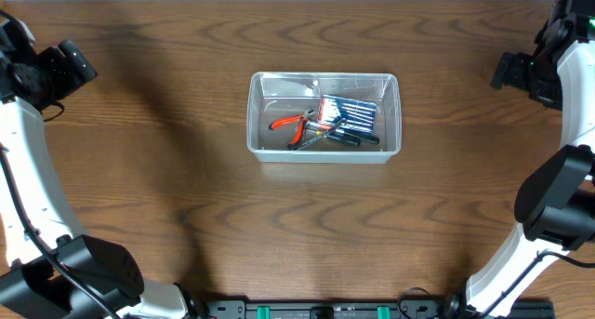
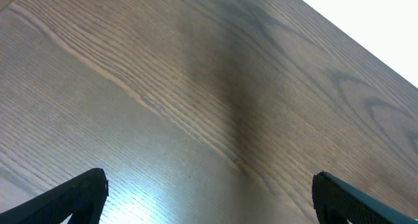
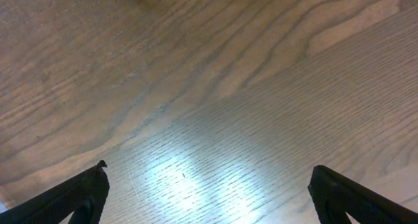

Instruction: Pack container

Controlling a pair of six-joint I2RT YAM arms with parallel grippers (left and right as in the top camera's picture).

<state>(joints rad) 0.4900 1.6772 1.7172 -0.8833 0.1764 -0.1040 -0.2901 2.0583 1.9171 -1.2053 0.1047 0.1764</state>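
Well clear of the container (image 1: 279,76), left gripper (image 2: 209,191) and right gripper (image 3: 208,188) gape empty; careless reaching could knock it.

Dark wood-grain table (image 1: 139,170), red-handled pliers (image 1: 288,124) just beside a blue-and-red screwdriver case (image 1: 350,110), black-handled tools (image 1: 358,139) along its edge.

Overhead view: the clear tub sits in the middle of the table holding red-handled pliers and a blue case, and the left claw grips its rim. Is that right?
Not quite. The tub does sit in the middle of the table holding the pliers and blue case, but the left claw is not on its rim: it is open, well away at the left side. The overhead view shows this.
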